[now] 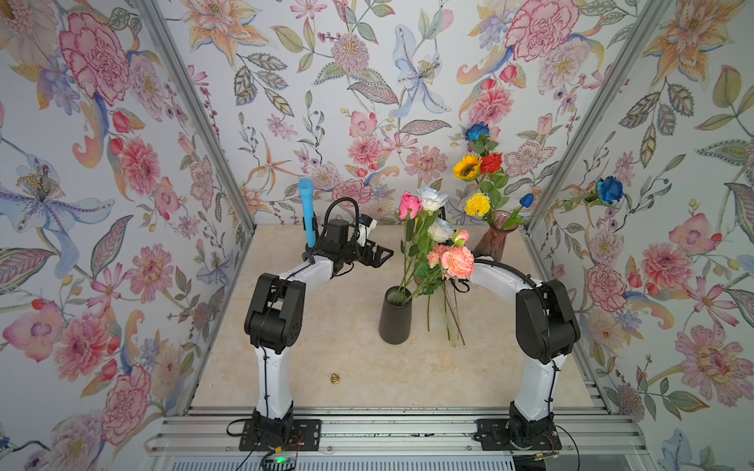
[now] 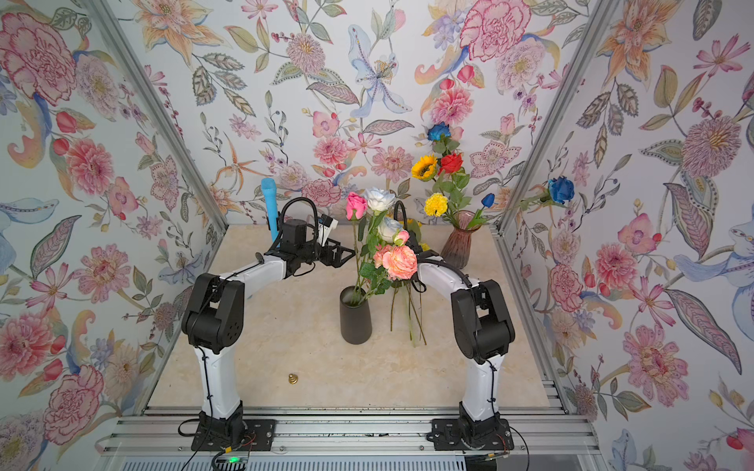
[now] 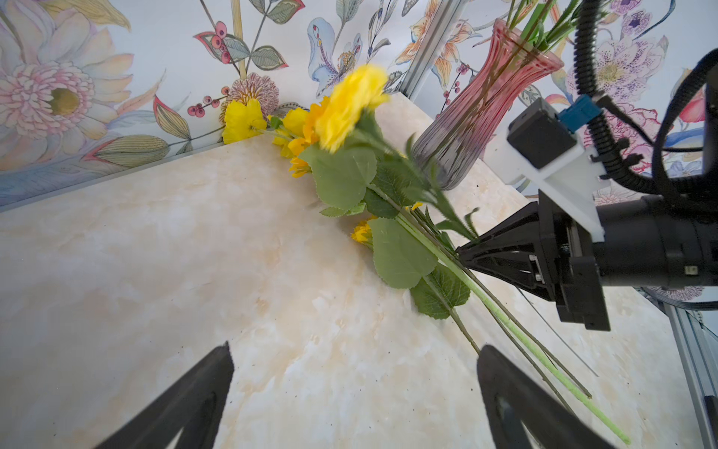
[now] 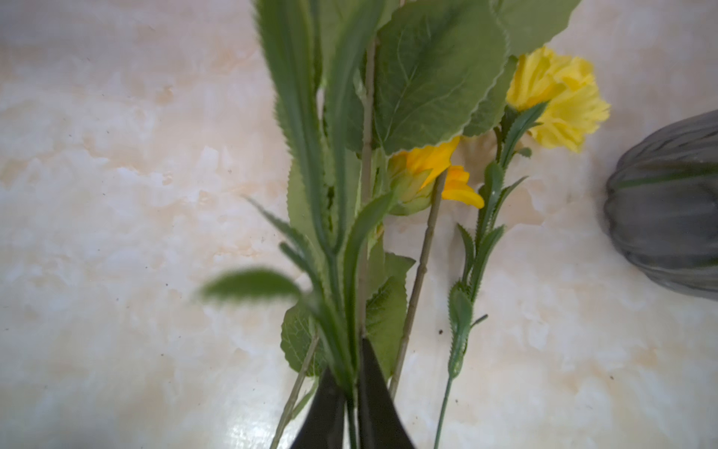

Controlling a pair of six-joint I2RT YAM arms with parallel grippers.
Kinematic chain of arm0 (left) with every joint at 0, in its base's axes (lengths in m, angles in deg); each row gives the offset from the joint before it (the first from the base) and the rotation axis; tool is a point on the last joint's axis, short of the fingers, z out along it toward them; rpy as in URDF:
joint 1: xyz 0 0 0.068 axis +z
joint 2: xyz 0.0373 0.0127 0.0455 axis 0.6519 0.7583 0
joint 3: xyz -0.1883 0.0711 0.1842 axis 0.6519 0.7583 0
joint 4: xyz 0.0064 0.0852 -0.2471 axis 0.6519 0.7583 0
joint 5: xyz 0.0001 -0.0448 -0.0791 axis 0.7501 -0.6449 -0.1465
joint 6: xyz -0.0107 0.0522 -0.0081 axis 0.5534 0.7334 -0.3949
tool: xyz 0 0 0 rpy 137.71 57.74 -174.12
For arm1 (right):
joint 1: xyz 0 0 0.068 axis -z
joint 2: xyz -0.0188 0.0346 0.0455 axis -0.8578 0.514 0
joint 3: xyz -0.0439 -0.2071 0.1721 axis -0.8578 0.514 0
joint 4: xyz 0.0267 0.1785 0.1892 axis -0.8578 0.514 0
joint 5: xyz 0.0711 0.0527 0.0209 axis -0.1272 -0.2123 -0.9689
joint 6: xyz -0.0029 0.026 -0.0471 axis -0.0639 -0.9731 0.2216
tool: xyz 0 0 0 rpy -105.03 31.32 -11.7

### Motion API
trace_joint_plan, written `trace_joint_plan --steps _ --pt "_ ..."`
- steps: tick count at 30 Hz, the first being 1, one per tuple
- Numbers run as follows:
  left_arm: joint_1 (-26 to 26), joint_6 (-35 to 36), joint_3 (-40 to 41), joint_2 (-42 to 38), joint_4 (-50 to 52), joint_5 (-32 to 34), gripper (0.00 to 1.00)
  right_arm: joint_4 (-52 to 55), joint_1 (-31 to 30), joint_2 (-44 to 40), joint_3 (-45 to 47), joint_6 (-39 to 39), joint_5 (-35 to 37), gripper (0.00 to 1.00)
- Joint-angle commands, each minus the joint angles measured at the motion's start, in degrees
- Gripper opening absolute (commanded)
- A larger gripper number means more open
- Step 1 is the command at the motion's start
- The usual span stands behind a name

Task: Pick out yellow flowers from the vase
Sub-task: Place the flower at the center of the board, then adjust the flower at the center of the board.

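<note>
The pink glass vase [image 1: 491, 240] stands at the back right and holds a sunflower [image 1: 467, 167], a yellow pompom [image 1: 477, 204], and red and blue roses. In the left wrist view my right gripper [image 3: 464, 252] is shut on the green stem of a blurred yellow pompom flower [image 3: 349, 105], held low over the table beside the vase [image 3: 485, 109]. Other yellow flowers [image 3: 244, 120] lie by the back wall. The right wrist view shows the fingers [image 4: 369, 373] pinching that stem [image 4: 351, 350]. The roses hide this gripper in both top views. My left gripper [image 1: 383, 255] hangs open and holds nothing.
A black vase [image 1: 395, 316] with pink, white and peach roses [image 1: 457, 261] stands mid-table, in front of my right arm. Loose stems [image 1: 453, 322] lie next to it. A blue tube [image 1: 307, 212] stands at the back left, and a small brass piece [image 1: 334, 378] sits near the front.
</note>
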Motion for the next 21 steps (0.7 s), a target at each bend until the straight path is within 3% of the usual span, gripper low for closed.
trace_joint_plan --steps 1,4,10,21 --pt "0.32 -0.61 0.95 -2.99 -1.69 0.94 1.0 1.38 -0.46 1.02 0.79 1.2 0.54 0.17" --pt "0.38 -0.76 1.17 -3.02 -1.66 1.03 1.0 1.43 -0.53 0.93 0.94 1.4 0.64 0.22" --pt "0.38 -0.59 1.59 -3.39 -1.75 1.53 1.0 1.29 -0.79 -1.7 1.38 1.71 0.49 0.41" --pt "0.39 -0.7 2.71 -4.13 -2.57 1.9 1.0 1.4 -0.9 -6.97 3.32 3.76 -2.0 0.46"
